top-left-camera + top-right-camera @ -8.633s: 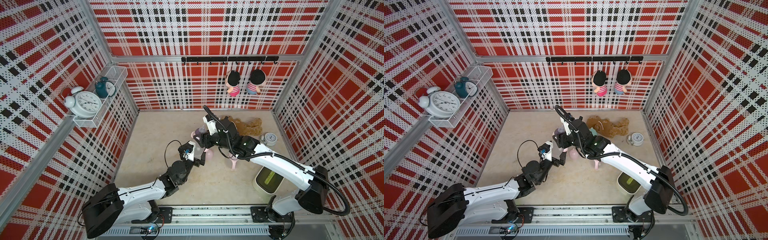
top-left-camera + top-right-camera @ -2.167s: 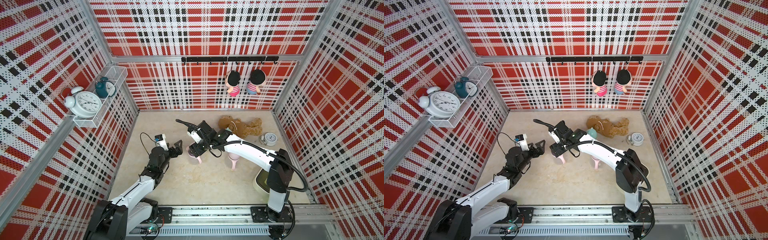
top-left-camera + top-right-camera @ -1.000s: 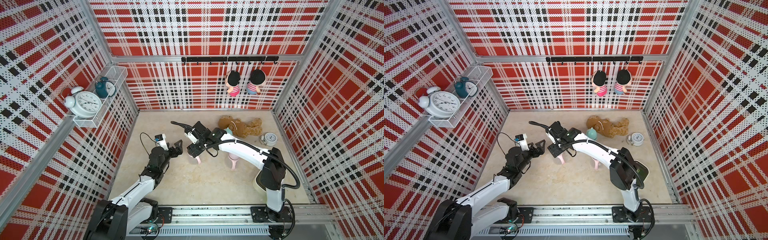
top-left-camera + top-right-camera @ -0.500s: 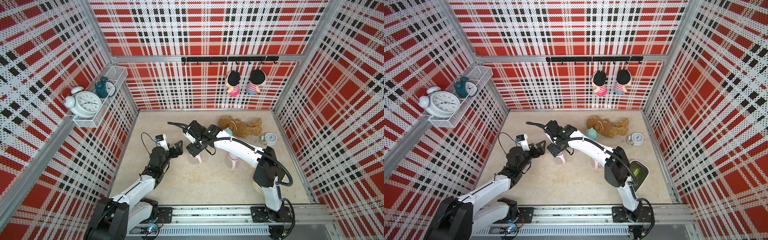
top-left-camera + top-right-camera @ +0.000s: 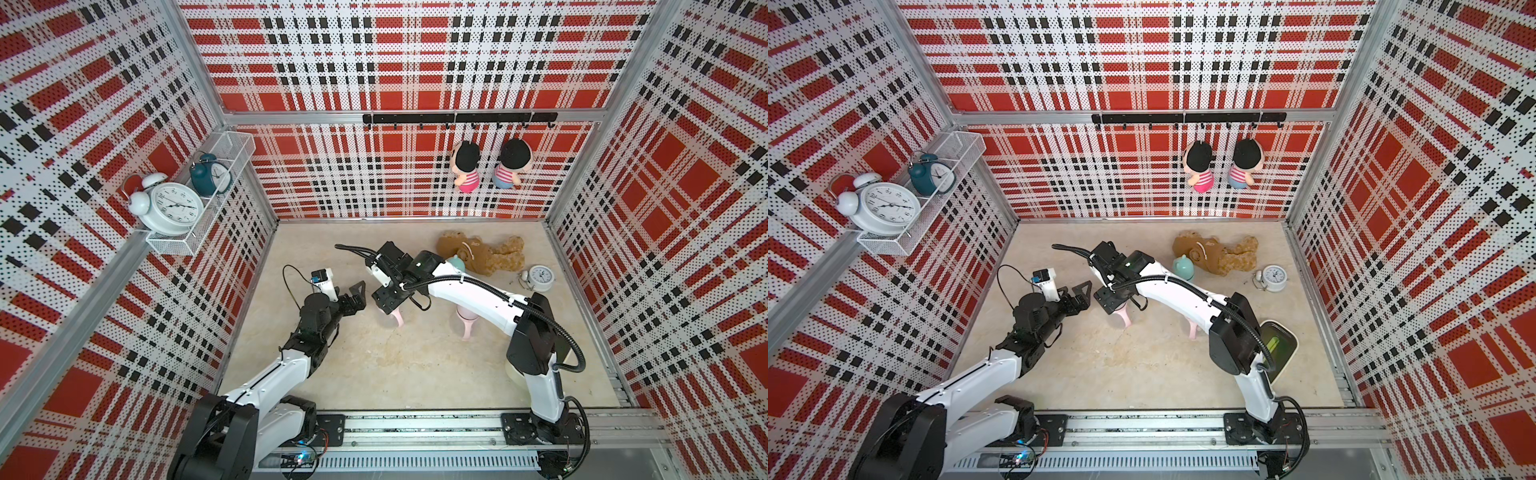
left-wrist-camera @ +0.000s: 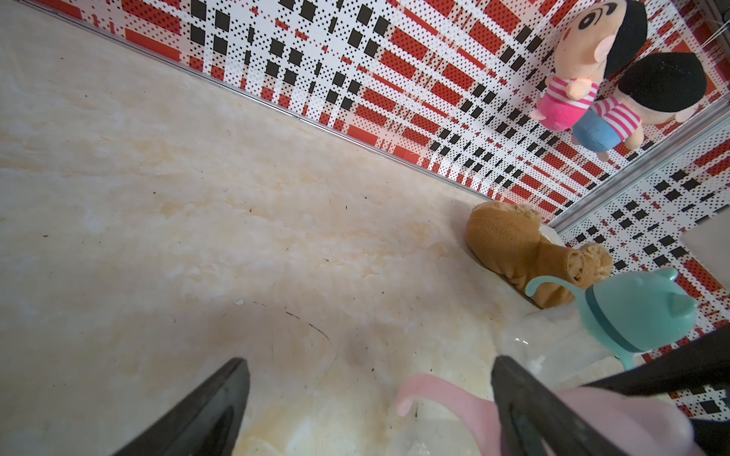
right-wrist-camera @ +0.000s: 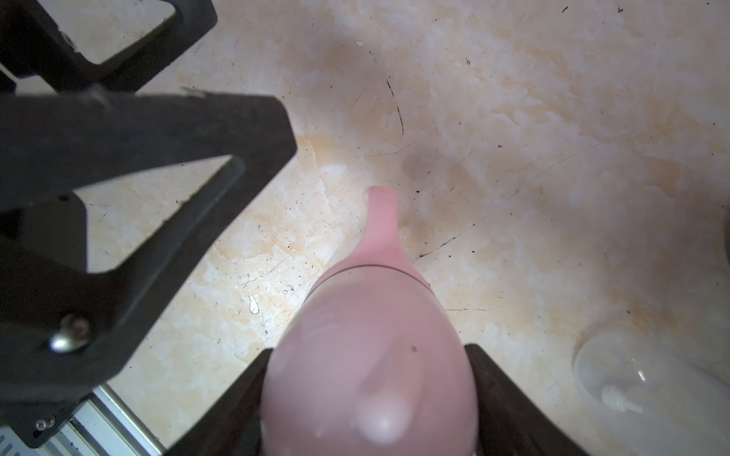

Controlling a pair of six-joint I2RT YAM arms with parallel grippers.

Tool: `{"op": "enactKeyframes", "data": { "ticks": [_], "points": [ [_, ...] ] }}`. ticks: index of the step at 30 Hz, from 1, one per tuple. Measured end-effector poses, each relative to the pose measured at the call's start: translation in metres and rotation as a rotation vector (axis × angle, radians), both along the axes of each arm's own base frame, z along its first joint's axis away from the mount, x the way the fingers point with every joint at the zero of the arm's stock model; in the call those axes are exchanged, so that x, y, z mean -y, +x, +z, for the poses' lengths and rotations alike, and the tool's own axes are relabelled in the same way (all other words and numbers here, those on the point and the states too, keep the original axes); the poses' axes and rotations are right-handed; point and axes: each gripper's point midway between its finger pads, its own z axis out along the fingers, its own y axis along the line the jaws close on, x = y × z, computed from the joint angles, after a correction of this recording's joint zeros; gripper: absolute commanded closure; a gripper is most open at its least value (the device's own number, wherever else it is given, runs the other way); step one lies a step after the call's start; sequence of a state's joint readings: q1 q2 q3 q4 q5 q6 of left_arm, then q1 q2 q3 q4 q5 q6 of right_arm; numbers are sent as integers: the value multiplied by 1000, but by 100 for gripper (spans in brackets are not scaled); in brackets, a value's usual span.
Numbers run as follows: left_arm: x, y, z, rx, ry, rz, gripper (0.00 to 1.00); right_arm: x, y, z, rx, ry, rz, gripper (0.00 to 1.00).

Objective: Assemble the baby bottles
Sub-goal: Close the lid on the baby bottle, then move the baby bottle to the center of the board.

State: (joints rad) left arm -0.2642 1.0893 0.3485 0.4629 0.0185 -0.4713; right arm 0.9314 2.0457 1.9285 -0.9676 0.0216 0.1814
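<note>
Right gripper (image 5: 390, 302), part open around the standing bottle's pink cap, should close on it and turn it, clear of the spread-jawed left gripper (image 5: 356, 296).

Plaid overload lol: the walls (image 5: 395, 62) are red, white and black checks full of dots, the desk (image 5: 395, 365) is blotchy cream marble, the pink cap (image 7: 367, 355) is pastel, the mint cap (image 6: 640, 312) has a darker teal band, and the teddy (image 5: 494, 257) is tan.
</note>
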Motion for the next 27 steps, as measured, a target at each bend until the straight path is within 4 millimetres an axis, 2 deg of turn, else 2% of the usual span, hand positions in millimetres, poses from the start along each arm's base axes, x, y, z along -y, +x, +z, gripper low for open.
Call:
{"op": "enactKeyframes", "data": {
  "ticks": [13,19,27],
  "points": [
    [0,0,0,0,1,0,2,-2,0,-2,-8,47,-42,23],
    [0,0,0,-1,1,0,2,13,-9,-29,-58,-18,-91,23],
    [0,0,0,0,1,-1,2,12,-2,-27,-31,-9,-120,22]
  ]
}}
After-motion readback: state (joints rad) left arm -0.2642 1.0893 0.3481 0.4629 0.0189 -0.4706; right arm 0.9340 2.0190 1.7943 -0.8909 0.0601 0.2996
